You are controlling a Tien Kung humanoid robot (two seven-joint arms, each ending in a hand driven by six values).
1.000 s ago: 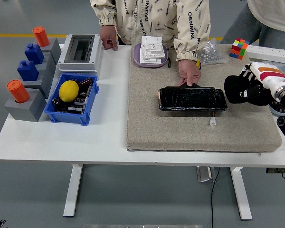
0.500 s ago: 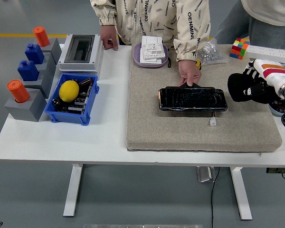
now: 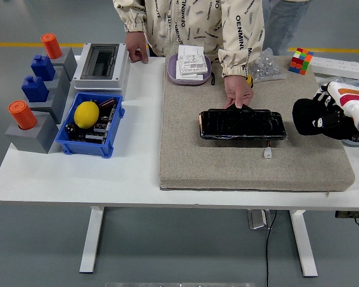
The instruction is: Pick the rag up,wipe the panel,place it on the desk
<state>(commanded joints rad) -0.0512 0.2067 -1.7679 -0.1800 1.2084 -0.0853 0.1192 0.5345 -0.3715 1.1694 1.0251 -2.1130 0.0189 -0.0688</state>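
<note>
The right hand (image 3: 319, 118) is seen at the right edge of the beige mat (image 3: 185, 149), to the right of the panel (image 3: 242, 125) and apart from it. Its black fingers are curled into a dark bunch; whether a rag is bunched inside them cannot be told, since nothing there is set apart from the black of the hand. The panel, black and glossy, is laid lengthwise on the mat, with a small white connector (image 3: 267, 153) just in front of its right end. Its far edge is touched by a person's hand (image 3: 238, 92) from the far side of the table (image 3: 137, 173), while the person's other hand (image 3: 137, 49) is rested near a grey box with a window (image 3: 100, 63). A blue bin (image 3: 90, 147) holding a yellow lemon (image 3: 86, 114) is placed left of the mat. A coloured cube (image 3: 301, 61) is seen at the far right.
</note>
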